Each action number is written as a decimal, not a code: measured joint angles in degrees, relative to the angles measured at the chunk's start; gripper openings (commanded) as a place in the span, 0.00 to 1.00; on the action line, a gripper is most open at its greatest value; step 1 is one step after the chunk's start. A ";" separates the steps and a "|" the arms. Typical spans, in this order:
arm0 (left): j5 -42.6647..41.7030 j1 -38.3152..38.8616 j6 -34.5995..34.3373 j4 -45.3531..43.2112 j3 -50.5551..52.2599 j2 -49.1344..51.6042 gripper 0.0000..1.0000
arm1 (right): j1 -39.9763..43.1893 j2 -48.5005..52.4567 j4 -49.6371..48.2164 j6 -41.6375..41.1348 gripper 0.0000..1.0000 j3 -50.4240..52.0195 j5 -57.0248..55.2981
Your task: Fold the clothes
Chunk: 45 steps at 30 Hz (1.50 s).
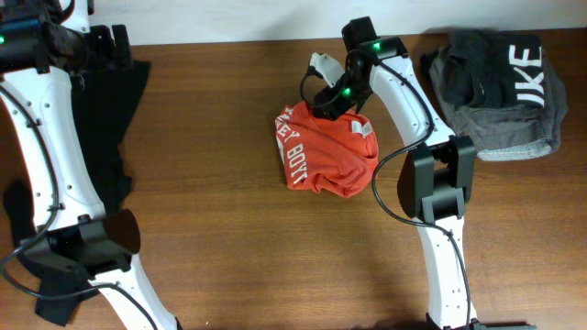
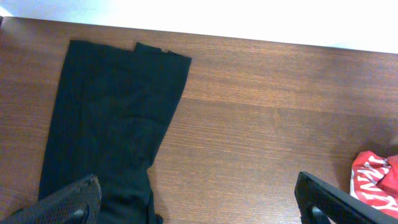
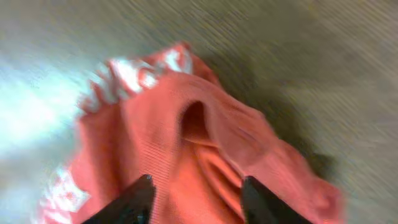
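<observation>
1. A crumpled red shirt (image 1: pixel 326 156) lies at the middle of the table (image 1: pixel 229 238), white lettering showing.
2. The right gripper (image 3: pixel 200 202) hangs over the shirt's far edge, fingers apart with red cloth between them; blur hides whether they touch it.
3. The left gripper (image 2: pixel 199 214) is at the far left, fingers spread wide, holding nothing.
4. A black garment (image 1: pixel 105 137) lies along the left side.
5. A grey garment (image 1: pixel 500 87) is bunched at the far right.
</observation>
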State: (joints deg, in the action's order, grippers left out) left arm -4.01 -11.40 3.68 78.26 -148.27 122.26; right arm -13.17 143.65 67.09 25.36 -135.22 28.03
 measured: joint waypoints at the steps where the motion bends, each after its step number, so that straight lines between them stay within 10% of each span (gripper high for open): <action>1: 0.00 0.00 0.00 -0.02 0.00 0.00 0.99 | 0.00 0.00 0.04 -0.52 0.43 0.00 0.81; 20: 0.00 0.00 0.00 1.51 0.33 3.21 0.99 | -2.60 2.45 -0.24 -13.16 0.30 0.00 1.36; 45: 0.00 0.00 0.00 1.75 0.33 3.23 0.99 | 0.70 2.89 11.82 -12.98 0.38 0.00 7.54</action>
State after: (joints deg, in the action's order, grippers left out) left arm -4.01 -11.40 3.68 80.01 -147.94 125.49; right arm -12.47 146.54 78.91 12.38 -135.22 35.57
